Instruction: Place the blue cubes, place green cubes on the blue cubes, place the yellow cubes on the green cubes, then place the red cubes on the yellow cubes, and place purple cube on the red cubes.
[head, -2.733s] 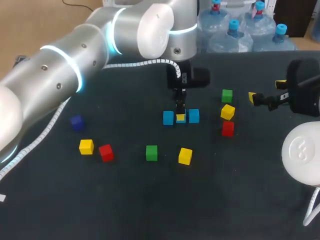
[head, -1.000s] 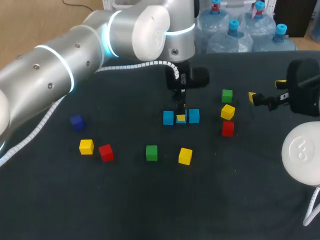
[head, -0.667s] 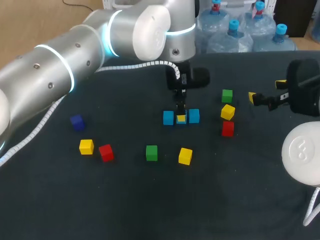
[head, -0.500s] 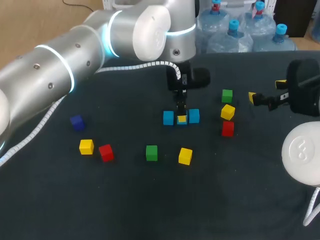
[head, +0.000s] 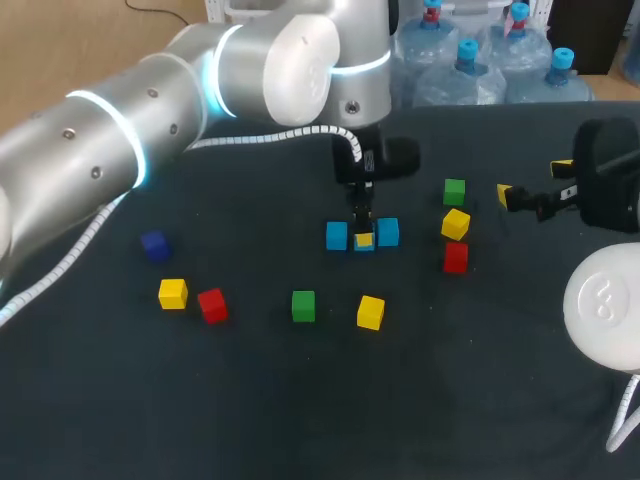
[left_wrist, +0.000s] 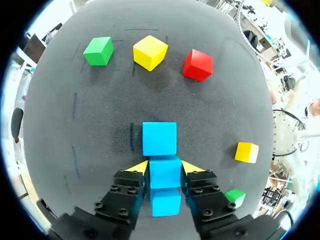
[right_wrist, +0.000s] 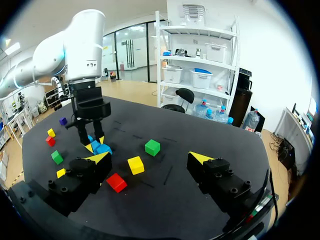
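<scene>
Three light blue cubes lie in a row mid-table. My left gripper (head: 364, 238) (left_wrist: 165, 168) is shut on the middle blue cube (left_wrist: 165, 171), its yellow tips pressing both sides. One neighbouring blue cube (left_wrist: 159, 138) (head: 388, 232) lies just ahead of the fingers, the other blue cube (left_wrist: 166, 202) (head: 337, 236) under the wrist. A green cube (head: 454, 191), a yellow cube (head: 455, 223) and a red cube (head: 455, 257) sit to the right. My right gripper (head: 533, 180) (right_wrist: 150, 158) stands open and empty at the right edge.
Toward the front lie a green cube (head: 303, 306) and a yellow cube (head: 371, 312). At the left are a yellow cube (head: 173, 293), a red cube (head: 212, 305) and a purple cube (head: 153, 244). My left arm spans the back left of the table.
My left gripper has stayed at the same height with the middle blue cube between its fingers. The other cubes and my right arm have kept their places.
</scene>
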